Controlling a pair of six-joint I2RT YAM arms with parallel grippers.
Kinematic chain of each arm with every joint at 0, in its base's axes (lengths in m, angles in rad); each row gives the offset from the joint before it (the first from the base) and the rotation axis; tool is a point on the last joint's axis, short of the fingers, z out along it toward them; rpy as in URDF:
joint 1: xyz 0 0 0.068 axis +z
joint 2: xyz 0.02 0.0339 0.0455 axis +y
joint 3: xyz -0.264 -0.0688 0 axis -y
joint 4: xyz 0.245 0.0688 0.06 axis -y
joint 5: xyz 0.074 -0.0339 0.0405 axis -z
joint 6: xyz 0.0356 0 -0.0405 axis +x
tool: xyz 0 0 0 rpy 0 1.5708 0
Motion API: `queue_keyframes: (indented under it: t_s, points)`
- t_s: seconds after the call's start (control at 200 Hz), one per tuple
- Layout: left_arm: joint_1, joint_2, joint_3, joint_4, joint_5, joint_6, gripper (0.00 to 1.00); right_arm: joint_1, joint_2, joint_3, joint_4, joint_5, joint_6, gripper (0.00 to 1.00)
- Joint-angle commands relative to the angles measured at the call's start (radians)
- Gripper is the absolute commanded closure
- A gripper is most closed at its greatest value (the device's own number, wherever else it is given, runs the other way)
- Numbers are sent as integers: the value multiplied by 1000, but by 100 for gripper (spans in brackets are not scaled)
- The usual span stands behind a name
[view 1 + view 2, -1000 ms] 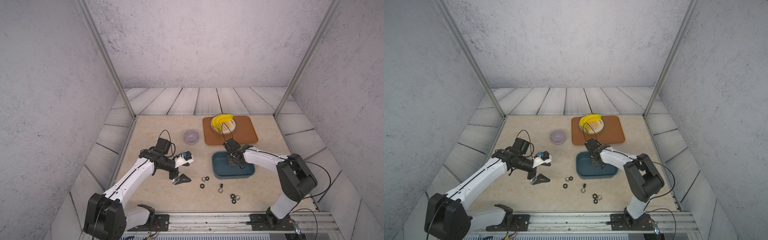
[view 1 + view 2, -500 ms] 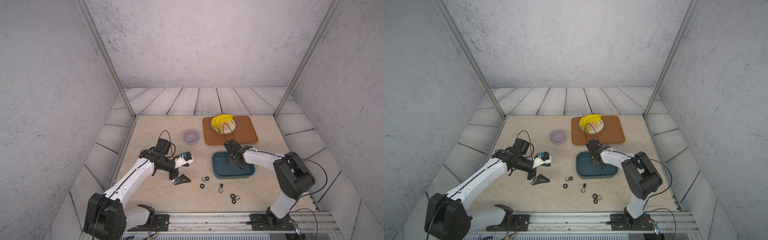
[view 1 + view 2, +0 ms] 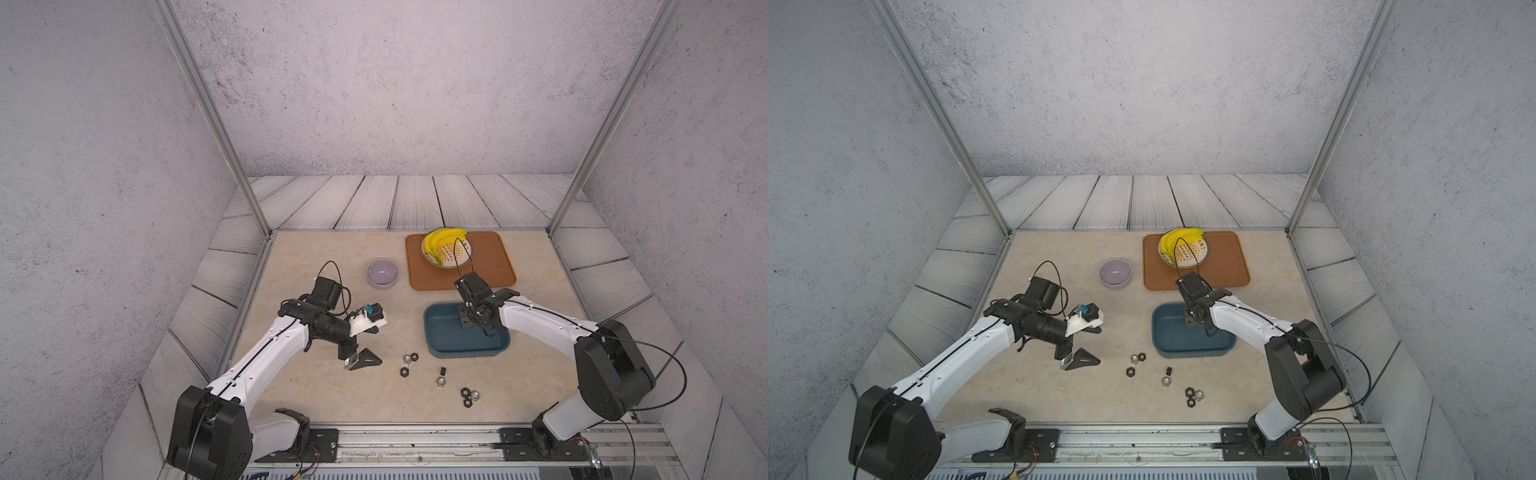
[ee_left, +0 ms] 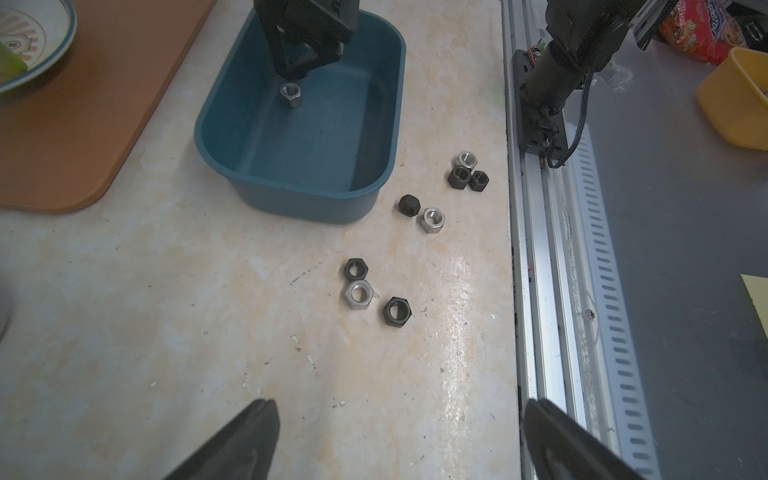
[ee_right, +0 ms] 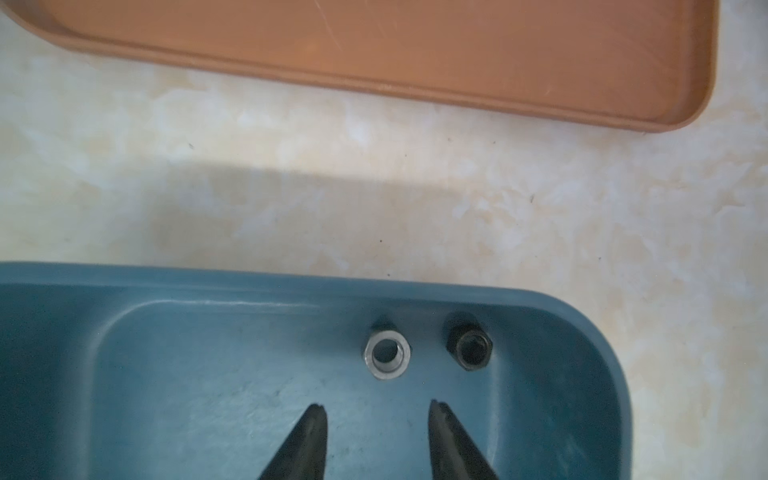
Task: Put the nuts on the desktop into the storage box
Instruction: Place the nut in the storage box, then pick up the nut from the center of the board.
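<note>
The teal storage box stands on the beige desktop. My right gripper hangs inside it, open, with nothing between the fingertips. Just beyond the tips a silver nut and a black nut lie on the box floor by its wall. Several black and silver nuts lie loose on the desktop in front of the box. My left gripper is wide open and empty, hovering to the left of those nuts.
A lilac bowl sits behind my left arm. An orange-brown tray behind the box carries a plate of bananas. A metal rail runs along the front edge, close to the nearest nuts.
My right gripper's jaws have parted inside the storage box. Both arms have stayed almost where they were.
</note>
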Motion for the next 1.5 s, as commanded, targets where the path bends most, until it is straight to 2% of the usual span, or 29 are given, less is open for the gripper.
queue_keyframes:
  t_s: [0.0, 0.17, 0.33, 0.46, 0.756, 0.926, 1.101, 1.496]
  points:
    - [4, -8, 24, -27, 36, -1, 2, -4, -80, 37, -96, -58, -2, 50]
    - [-20, 18, 70, -87, 11, 78, 2, -4, -196, 82, -222, -177, -14, 37]
    - [-58, 41, 108, -95, -13, 104, 2, -4, -295, 135, -372, -303, -30, 23]
    - [-101, 86, 133, -72, -39, 122, 2, -2, -357, 152, -490, -370, -26, 1]
    - [-279, 220, 157, -11, -198, 175, 1, -3, -484, 123, -649, -528, -3, 1]
    - [-366, 284, 127, 17, -258, 247, 9, -2, -517, 85, -695, -582, -15, 1]
    - [-444, 351, 126, 28, -373, 284, 26, -5, -535, 37, -672, -597, 3, 1]
    - [-508, 443, 174, 27, -515, 285, 37, -2, -523, -27, -609, -608, 18, 1]
